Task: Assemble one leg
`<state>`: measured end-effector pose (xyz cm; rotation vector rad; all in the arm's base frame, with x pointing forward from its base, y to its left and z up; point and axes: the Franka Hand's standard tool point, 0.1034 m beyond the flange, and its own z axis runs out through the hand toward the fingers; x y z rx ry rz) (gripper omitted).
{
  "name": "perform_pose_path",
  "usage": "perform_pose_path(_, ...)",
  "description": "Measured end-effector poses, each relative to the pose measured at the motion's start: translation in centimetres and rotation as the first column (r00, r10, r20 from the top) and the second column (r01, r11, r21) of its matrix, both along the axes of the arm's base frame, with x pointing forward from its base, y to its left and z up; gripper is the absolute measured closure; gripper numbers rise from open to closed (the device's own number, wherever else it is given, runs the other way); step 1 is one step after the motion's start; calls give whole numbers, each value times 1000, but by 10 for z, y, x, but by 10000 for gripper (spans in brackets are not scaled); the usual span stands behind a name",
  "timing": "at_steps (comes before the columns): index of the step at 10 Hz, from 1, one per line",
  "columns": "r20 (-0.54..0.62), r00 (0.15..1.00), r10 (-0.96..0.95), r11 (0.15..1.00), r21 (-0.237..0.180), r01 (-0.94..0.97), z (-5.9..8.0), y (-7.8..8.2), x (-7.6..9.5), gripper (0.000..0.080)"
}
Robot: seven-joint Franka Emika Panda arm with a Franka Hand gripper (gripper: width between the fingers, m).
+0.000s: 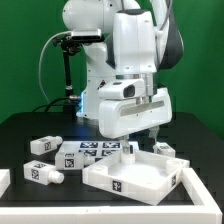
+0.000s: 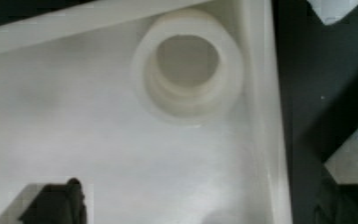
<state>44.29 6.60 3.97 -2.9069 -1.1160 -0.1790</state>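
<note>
The large white rimmed panel (image 1: 135, 172) lies at the front of the black table. In the wrist view its flat inside and a round socket (image 2: 185, 65) near one rim fill the picture. My gripper (image 1: 150, 132) hangs just above the panel's far edge, and the panel's rim shows between its jaws. One dark fingertip (image 2: 51, 205) shows far off to one side over the panel; the other is lost against the dark table. Loose white tagged legs lie on the table: one (image 1: 42, 146) and another (image 1: 45, 173) at the exterior view's left, a third (image 1: 165, 149) behind the panel.
The marker board (image 1: 95, 150) lies flat behind the panel, at the foot of the arm's base. Another white part (image 1: 4, 180) sits at the exterior view's far left edge. Black table (image 2: 327, 110) shows beyond the panel's rim.
</note>
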Motion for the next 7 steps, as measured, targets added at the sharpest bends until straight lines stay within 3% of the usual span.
perform_pose_path(3, -4, 998, 70, 998, -5, -70, -14, 9, -6, 151)
perform_pose_path(5, -19, 995, 101, 995, -7, -101, -26, 0, -5, 151)
perform_pose_path(7, -24, 995, 101, 995, -7, -102, -30, -5, -4, 151)
